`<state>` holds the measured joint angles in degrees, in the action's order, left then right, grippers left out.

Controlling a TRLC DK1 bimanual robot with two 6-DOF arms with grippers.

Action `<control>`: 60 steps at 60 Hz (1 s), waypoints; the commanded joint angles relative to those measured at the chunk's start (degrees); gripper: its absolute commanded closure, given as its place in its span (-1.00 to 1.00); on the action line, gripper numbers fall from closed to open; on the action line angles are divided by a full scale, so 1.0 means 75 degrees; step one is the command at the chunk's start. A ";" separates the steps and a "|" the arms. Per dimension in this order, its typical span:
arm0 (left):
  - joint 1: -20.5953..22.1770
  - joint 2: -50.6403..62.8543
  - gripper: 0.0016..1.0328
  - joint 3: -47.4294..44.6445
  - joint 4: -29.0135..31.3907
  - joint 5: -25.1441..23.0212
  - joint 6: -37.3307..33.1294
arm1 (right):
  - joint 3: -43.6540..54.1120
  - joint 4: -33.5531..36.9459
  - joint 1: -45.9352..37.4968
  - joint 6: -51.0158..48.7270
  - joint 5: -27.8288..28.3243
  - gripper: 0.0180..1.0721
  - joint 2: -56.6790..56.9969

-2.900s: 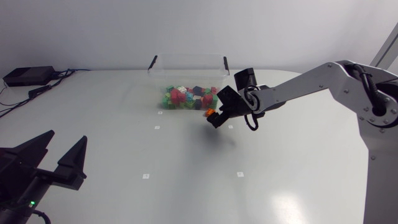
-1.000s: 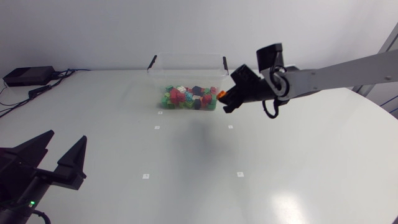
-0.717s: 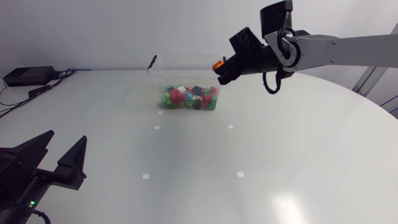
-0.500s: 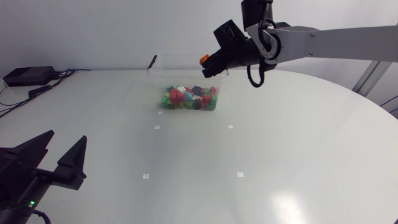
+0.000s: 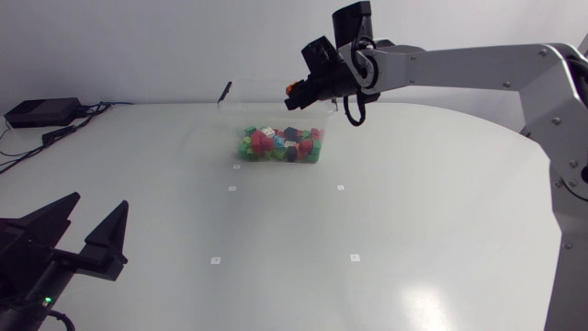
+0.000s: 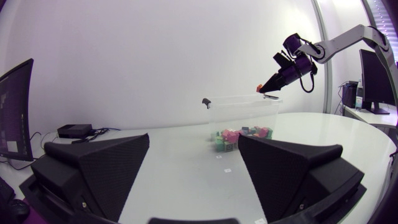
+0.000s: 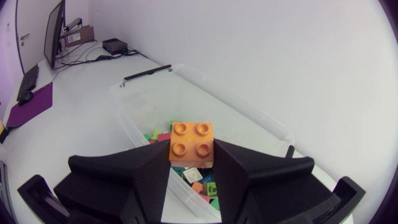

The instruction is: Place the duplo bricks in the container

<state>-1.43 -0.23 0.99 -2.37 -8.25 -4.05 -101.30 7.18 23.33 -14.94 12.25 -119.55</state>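
Down at the left, the left arm's matte black gripper (image 5: 97, 202) sits well above the white round table (image 5: 413, 230), its two wedge fingers spread wide with nothing between them (the left wrist view shows the same open gap (image 6: 194, 140)). Past the middle, toward the far side of the table, stands the clear plastic rectangular container (image 5: 266, 97), with a heap of red, green and blue duplo bricks (image 5: 280, 144) lying in it. To the right, the right arm comes in from the side, and its black gripper (image 5: 296, 92) hangs above the container's near right part, apart from the rim. Its fingers are clamped from both sides on a small orange four-stud duplo brick (image 7: 192, 144), studs up, held over the open container.
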 commanded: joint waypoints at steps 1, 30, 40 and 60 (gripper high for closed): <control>-0.0055 -0.0063 -0.92 -0.0156 0.0035 0.0069 0.0119 | -0.0369 0.0027 0.0018 0.0164 -0.0051 0.49 -0.0373; -0.0055 -0.0063 -0.92 -0.0156 0.0047 0.0069 0.0119 | -0.1095 0.0308 -0.0076 0.0175 -0.0133 -0.91 -0.0818; -0.0055 -0.0063 -0.92 -0.0156 0.0047 0.0069 0.0119 | -0.0545 0.0250 -0.0158 0.0175 -0.0133 -0.91 -0.0103; -0.0055 -0.0063 -0.92 -0.0156 0.0035 0.0069 0.0119 | 0.1494 0.0074 -0.1131 -0.0047 -0.0145 -0.91 0.2498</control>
<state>-1.43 -0.23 0.99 -2.35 -8.25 -4.05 -93.71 8.54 16.58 -14.98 11.70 -104.79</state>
